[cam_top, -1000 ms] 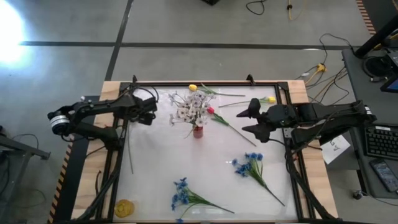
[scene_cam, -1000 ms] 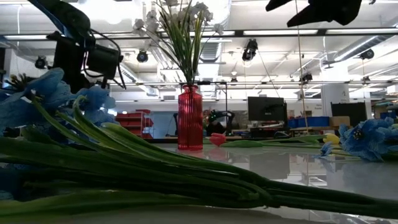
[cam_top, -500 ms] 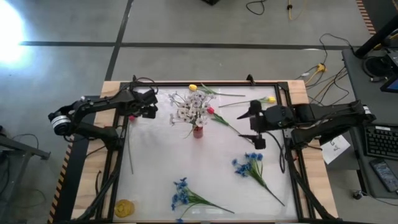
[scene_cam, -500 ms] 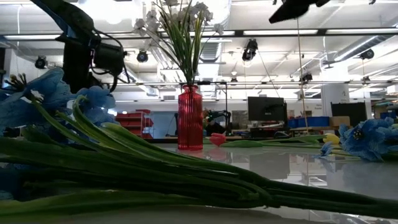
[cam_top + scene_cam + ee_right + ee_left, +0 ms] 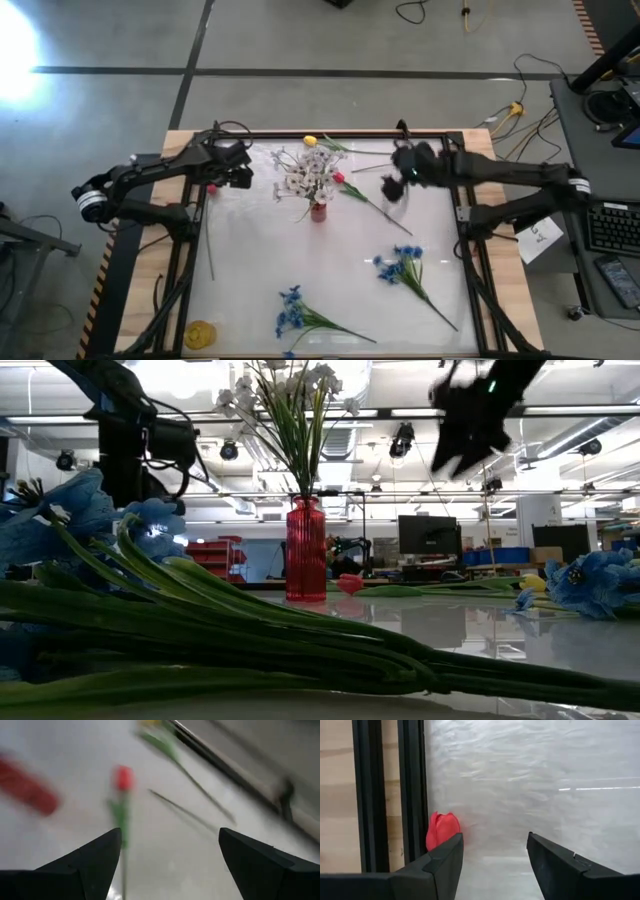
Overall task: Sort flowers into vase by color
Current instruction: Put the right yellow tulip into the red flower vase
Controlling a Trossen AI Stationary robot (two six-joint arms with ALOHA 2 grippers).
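Left gripper [image 5: 243, 170] above the table's left edge, fingers [image 5: 442, 857] spread and empty, a red tulip head [image 5: 442, 829] just beside the black frame rail [image 5: 413, 790] below. Yellow disc [image 5: 200, 334] at the near left corner. Blue flowers [image 5: 300, 316] flat near the front edge, unsorted. Red vase [image 5: 318, 210] upright at centre, holding only white flowers [image 5: 305, 175]: one colour judged done. Yellow tulip [image 5: 311, 141] lying behind the vase near the far edge; red tulip [image 5: 340, 178] with long stem lying just right of the vase. Right gripper [image 5: 402, 175] raised over that stem's far side, fingers [image 5: 87, 857] spread, nothing held. Second yellow tulip [image 5: 436, 159] near the right gripper; second blue bunch [image 5: 403, 265] at right front. Yellow, red and blue stems still on the table [image 5: 250, 270]: most of the sorting judged left. No brand, label or legible writing visible.
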